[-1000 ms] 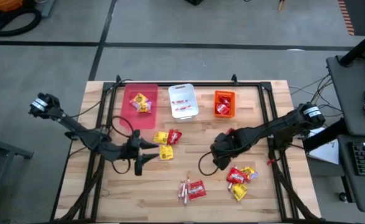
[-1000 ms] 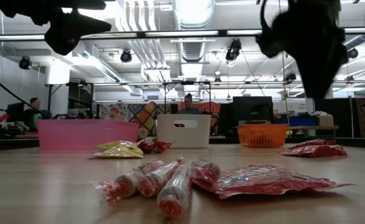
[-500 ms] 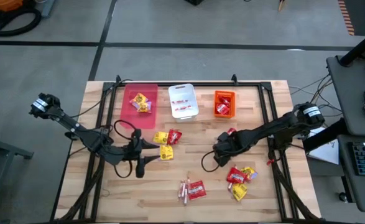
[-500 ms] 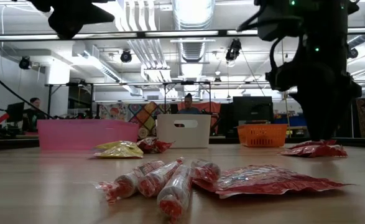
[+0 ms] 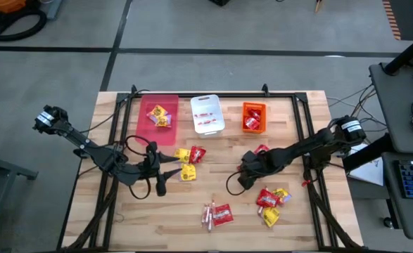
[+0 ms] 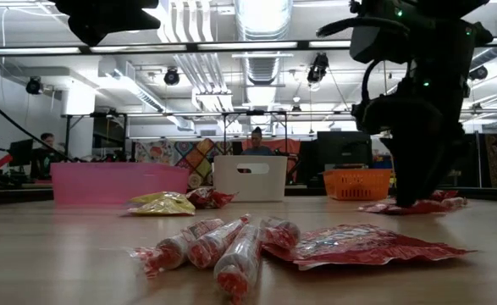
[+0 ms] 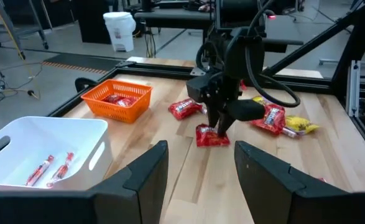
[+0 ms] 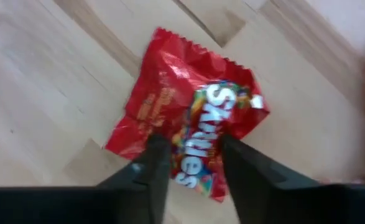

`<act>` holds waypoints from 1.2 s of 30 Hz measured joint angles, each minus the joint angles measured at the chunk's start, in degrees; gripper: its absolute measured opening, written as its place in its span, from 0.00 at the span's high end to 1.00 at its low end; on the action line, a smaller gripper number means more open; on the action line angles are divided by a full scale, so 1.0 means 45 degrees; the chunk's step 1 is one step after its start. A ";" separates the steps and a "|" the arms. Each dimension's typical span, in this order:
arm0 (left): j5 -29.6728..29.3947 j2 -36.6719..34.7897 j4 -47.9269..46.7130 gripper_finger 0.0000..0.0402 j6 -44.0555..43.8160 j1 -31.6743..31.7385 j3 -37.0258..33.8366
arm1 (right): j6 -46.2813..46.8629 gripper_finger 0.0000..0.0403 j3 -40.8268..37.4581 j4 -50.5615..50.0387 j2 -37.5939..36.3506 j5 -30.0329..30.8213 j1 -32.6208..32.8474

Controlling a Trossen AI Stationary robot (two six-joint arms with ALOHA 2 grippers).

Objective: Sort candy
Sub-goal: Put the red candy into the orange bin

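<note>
Dropped since a sec ago: right arm now low over a red packet (image 8: 191, 140), where before it hung clear above the surface (image 5: 312, 218). Right gripper (image 8: 191, 163) down on the packet, fingers (image 8: 151, 167) straddling its lower edge and partly closed in; can't tell yet if actually gripping. Left arm shifted only slightly, parked mid-left.

Left gripper (image 7: 201, 165) open, empty, hovering just beside the small yellow-and-red pile (image 5: 189, 159) below the bins.

Step in hand, prob: picking the red packet for sorting. Next calls for finishing the pinch on the wrapper, lifting clear, carrying to the orange bin (image 5: 254, 118), which already holds red packets, so likely the match. Thin slick wrapper, flat on wood: may slide or pinch only at one corner.

Bins, along the far edge:
- pink bin (image 5: 171, 133): yellow packets, w/ some purple showing.
- white bin (image 5: 217, 128): a few thin pinkish-red sticks.
- orange bin: red packets.

Loose candy still out:
- red/yellow cluster (image 5: 271, 199) near right, close to the right gripper.
- sticks plus a red packet (image 5: 215, 213) near front centre.
- one red packet (image 5: 262, 149) just below the orange bin.

Plenty left; task partway at best.
</note>
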 joint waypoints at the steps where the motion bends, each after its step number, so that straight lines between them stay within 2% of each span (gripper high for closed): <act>1: 0.0000 0.0000 0.0000 0.58 -0.0002 0.0007 0.0000 | -0.0123 0.72 -0.0001 0.0079 0.0021 0.0080 0.0000; 5: 0.0000 0.0000 0.0004 0.58 -0.0135 0.0022 -0.0010 | -0.0798 0.92 -0.0002 0.0452 0.0004 0.0284 0.0000; 7: 0.0000 0.0000 -0.0034 0.58 -0.0287 0.0022 -0.0010 | -0.1102 0.96 0.0029 0.0455 -0.0043 0.0377 0.0000; 15: 0.0000 0.0000 -0.0059 0.58 -0.0484 0.0027 -0.0044 | -0.2155 0.98 0.0320 0.0485 -0.0659 0.0451 0.0000; 26: -0.0001 0.0005 -0.0087 0.58 -0.1182 0.0037 -0.0199 | -0.4031 0.98 0.1321 0.0507 -0.2024 0.1424 -0.0377; 31: -0.0209 0.0010 -0.0058 0.58 -0.1205 0.0037 -0.0199 | -0.5529 0.98 0.2055 0.0160 -0.2562 0.1905 -0.1419; 36: -0.0219 0.0010 -0.0053 0.58 -0.1387 0.0037 -0.0199 | -0.6486 0.98 0.2662 -0.1280 -0.2740 0.3245 -0.3581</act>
